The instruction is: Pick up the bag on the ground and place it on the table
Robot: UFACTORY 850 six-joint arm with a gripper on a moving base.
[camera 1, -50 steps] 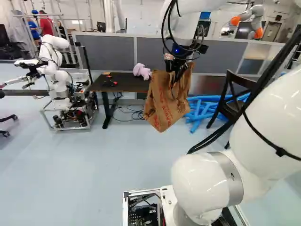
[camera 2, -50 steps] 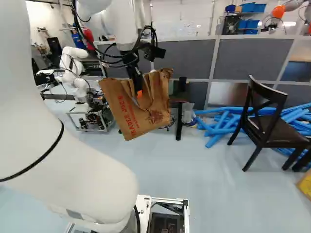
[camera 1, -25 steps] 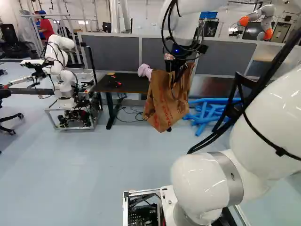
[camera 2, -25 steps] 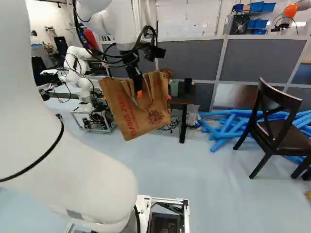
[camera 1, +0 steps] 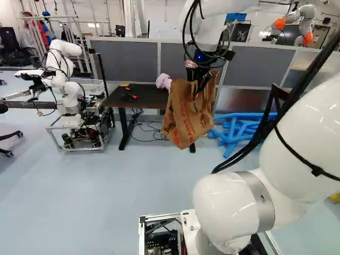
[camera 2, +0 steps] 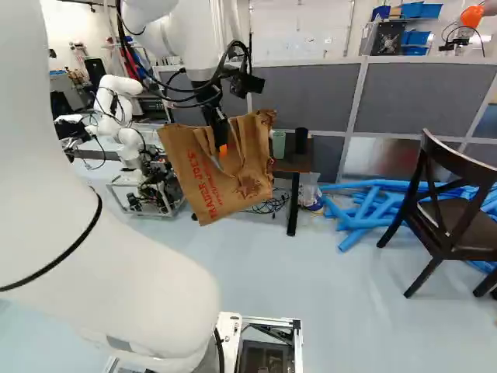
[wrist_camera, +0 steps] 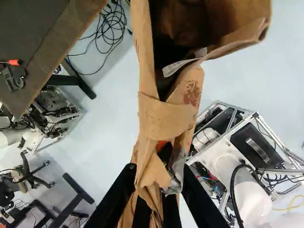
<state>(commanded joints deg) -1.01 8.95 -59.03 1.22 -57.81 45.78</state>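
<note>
So the pick-up half looks done: the paper bag (camera 1: 188, 114) is off the floor (camera 1: 101, 196) and dangling from the gripper (camera 2: 222, 148), which is closed down on a bunched-up bit of paper near the mouth, handles and all as far as I can tell. Bag's open at the top and hanging crooked, one bottom corner lower than the other. What's left is basically the whole placing part. From the left base view it hangs in front of the worktop (camera 1: 151, 95), over toward its right-hand end, and the wrist view has the near edge off to one side of the bag, so it isn't sitting on anything. I'd call it a bit past halfway. Next I'd want the base closer and the bottom of the bag higher than that near edge, otherwise it could snag or fold under. Also gotta miss the pink plush (camera 1: 163, 81) at the back, the tools (camera 1: 129, 96) toward the left end and the two cups (camera 2: 279, 144) at the right end. Floppy paper might slump once it's let go.
</note>
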